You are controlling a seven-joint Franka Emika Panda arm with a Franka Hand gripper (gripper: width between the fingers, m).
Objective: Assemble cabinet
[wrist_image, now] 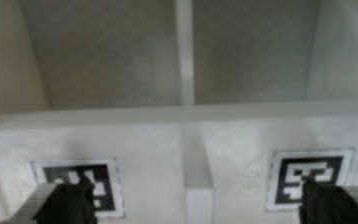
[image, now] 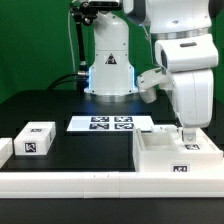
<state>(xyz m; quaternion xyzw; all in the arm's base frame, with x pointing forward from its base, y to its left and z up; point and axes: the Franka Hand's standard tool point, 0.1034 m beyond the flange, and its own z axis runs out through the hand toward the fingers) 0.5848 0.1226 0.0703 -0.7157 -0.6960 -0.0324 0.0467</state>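
The gripper (image: 185, 134) hangs fingers-down from the white arm, directly over the cabinet (image: 155, 160), the big white boxy body lying right beneath the hand on the black table (image: 60, 108). In the wrist view the two dark fingers (wrist_image: 60, 204) stand spread wide apart with nothing pinched between them, so the hand is released; whether the fingertips touch the cabinet's top edge cannot be told. Straight under the hand, the span between the fingers shows a flat white face of the cabinet carrying two black-and-white square tags (wrist_image: 80, 180), one close to each finger. Just beyond that face, farther ahead of the fingertips, the body opens into two hollow compartments split by a thin white wall. Well away from the hand, toward the exterior view's left, a smaller white drawer block (image: 35, 140) with its own tag sits apart from the cabinet body. Between that block and the hand, and farther back toward the robot's base, lies the marker board (image: 110, 123). A long low white border rail (image: 90, 183) runs along the table's near edge, in front of the cabinet and below the level of the hand.
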